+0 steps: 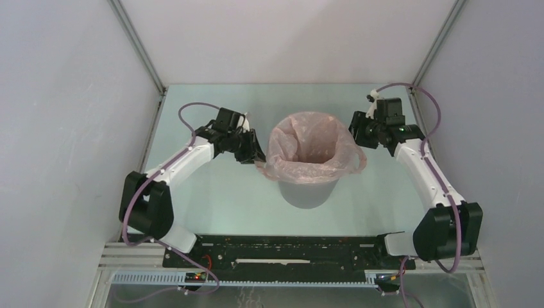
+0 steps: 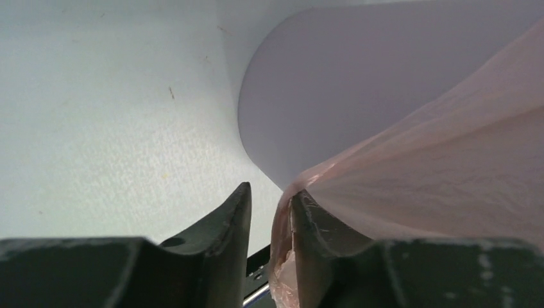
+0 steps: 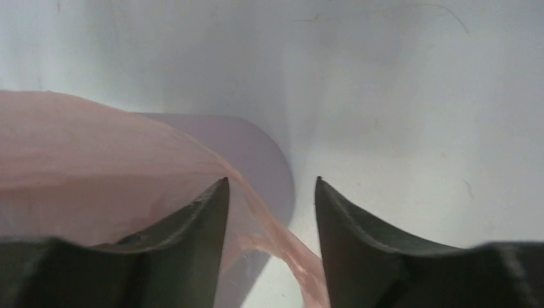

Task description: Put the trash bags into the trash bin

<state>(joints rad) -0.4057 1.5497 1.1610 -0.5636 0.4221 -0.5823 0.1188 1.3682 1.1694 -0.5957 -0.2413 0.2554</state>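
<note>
"Where is the bag right now?"

"I see the pink bag (image 1: 312,144) sitting inside the grey bin (image 1: 308,192). The bin stands up straight in the middle of the bench (image 1: 212,192). The mouth of the bag is open. Its wrinkly top edge spills out over the rim at the front and at both sides."

"And your left claw?"

"My left claw (image 1: 253,154) is right at the left side of the bin, up by the rim and touching the bag. In the left wrist view there is only a narrow gap between its two fingers. The pink film lies over one finger (image 2: 321,231) and hangs down along the inner side of it. The other finger is bare. I see a dark gap between the two, so the claw is not squeezing the bag."

"What about the right one?"

"My right claw (image 1: 357,131) is at the right side of the bin, also up by the rim. Its gap is wider. In the right wrist view a strip of the bag comes over one finger and drops down through the gap. The fingers are apart and are not pinching it. The grey wall of the bin shows just behind the strip."
</note>
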